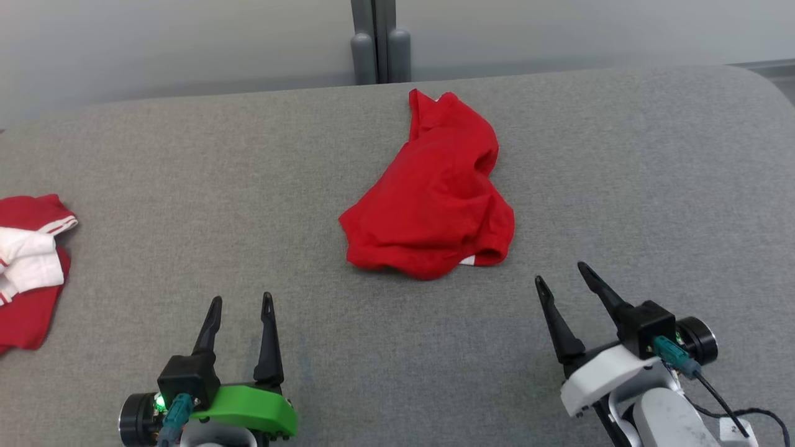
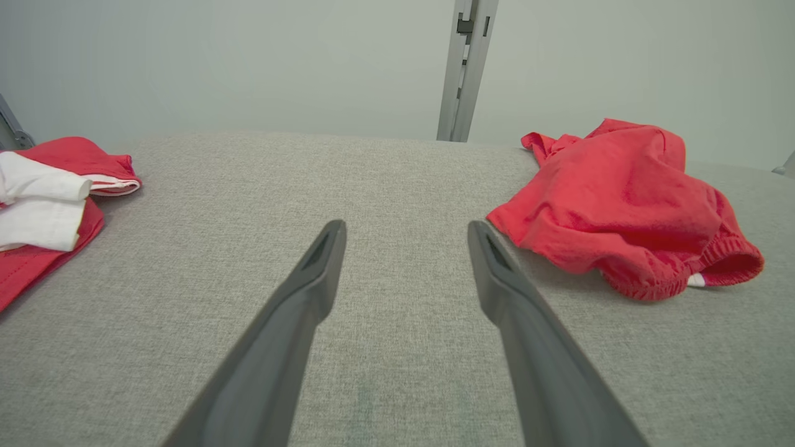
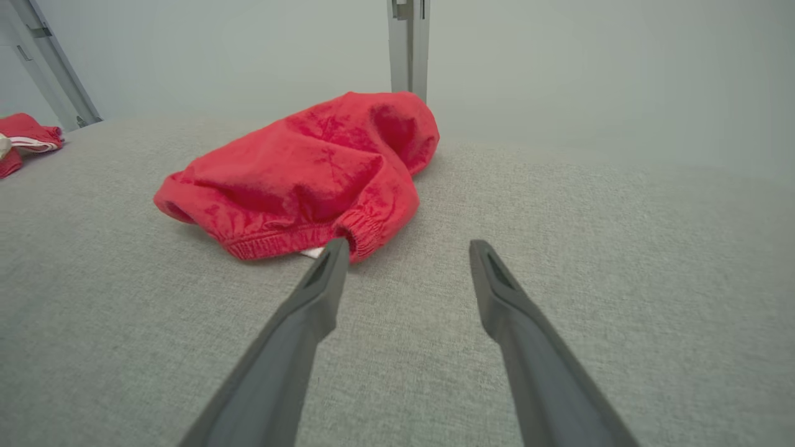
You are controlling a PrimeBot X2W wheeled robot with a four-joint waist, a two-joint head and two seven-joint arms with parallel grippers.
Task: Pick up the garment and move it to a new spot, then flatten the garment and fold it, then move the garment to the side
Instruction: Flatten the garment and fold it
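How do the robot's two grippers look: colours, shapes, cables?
Both have two long dark tapering fingers on a black block. The left gripper has a green shell; the right gripper a white one. Each carries a teal plug; a black cable leaves the right one.

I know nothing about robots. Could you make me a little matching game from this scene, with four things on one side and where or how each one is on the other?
Things:
1. red garment
2. red and white pile
3. left gripper
4. right gripper

Place or state:
A. open, white-bodied, lower right of the head view
B. at the left edge of the head view
C. crumpled, near the middle of the grey table
D. open, green-bodied, lower left of the head view

Pairs: 1-C, 2-B, 3-D, 4-A
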